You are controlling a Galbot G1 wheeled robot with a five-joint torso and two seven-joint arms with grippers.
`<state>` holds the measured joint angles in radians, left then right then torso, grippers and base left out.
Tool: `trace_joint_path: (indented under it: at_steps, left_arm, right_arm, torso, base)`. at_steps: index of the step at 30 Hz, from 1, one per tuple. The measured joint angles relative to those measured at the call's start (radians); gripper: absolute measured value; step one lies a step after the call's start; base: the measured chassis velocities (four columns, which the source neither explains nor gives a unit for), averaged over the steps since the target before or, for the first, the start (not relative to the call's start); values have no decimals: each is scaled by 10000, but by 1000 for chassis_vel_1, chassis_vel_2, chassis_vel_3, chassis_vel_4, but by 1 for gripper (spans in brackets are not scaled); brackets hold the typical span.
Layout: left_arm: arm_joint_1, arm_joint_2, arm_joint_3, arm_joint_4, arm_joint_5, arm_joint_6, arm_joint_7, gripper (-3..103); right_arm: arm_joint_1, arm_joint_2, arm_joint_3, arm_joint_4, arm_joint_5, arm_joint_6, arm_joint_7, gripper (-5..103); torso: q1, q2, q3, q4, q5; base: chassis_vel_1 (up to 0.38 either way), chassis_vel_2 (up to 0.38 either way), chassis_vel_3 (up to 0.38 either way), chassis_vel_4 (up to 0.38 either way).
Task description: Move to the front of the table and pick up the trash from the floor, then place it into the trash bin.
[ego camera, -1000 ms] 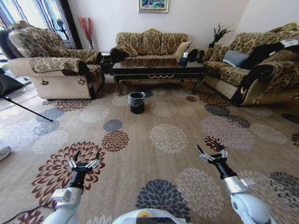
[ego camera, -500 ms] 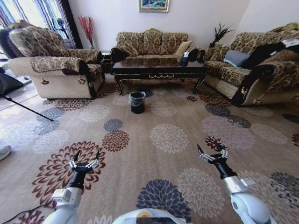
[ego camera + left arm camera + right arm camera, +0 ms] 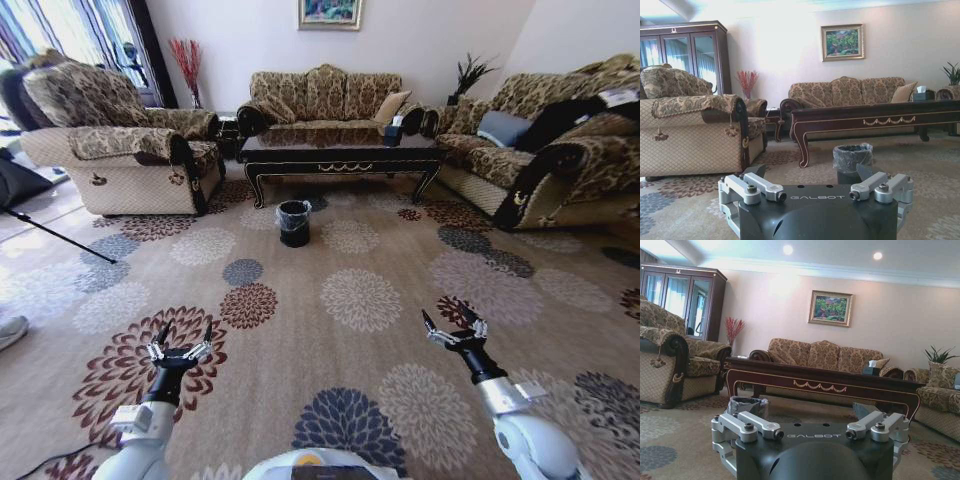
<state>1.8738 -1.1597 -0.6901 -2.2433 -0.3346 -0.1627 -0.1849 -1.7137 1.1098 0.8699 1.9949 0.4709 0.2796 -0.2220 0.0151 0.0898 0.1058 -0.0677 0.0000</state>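
Observation:
The dark wood table [image 3: 340,152] with gold trim stands ahead, in front of the far sofa; it also appears as the table [image 3: 875,118] and the table [image 3: 823,382]. The black trash bin [image 3: 293,221] with its clear liner sits on the carpet just before the table, also seen as the bin [image 3: 852,158] and the bin [image 3: 746,405]. I cannot make out the trash on the floor from here. My left gripper [image 3: 182,336] and right gripper [image 3: 452,322] hover low over the carpet near me, both open and empty.
An armchair [image 3: 120,150] stands left of the table and a long sofa [image 3: 540,160] right. A dark tissue box [image 3: 392,130] sits on the tabletop. A tripod leg [image 3: 55,235] crosses the floor at left. Flowered carpet stretches between me and the bin.
The whole head view has shifted slightly, so the camera has moved. Both arms hold the same pose with open fingers.

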Motion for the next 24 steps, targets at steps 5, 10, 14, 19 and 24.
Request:
trace_joint_path:
  at_steps: [5,10,14,19,24]
  left_arm:
    - [-1,1,0,0,0,0,0,100]
    - [-1,1,0,0,0,0,0,100]
    - [0,1,0,0,0,0,0,100]
    - [0,1,0,0,0,0,0,100]
    - [0,1,0,0,0,0,0,100]
  right_arm:
    - [13,0,0,0,0,0,0,100]
    - [11,0,0,0,0,0,0,100]
    - [0,0,0,1,0,0,0,100]
    - [12,-1,0,0,0,0,-1,100]
    - [8,-1,0,0,0,0,0,100]
  torso:
    - [7,61,73,0,-1]
    - [41,225,185,0,2]
    - [69,409,335,-1,-1]
    - [119,597,484,0,1]
    - [127,704,575,-1,0]
  base:
    - [-109,110,124,-114]
    - [-59,28,46,-26]
    - [0,0,0,0]
    - [0,0,0,0]
    - [0,0,0,0]
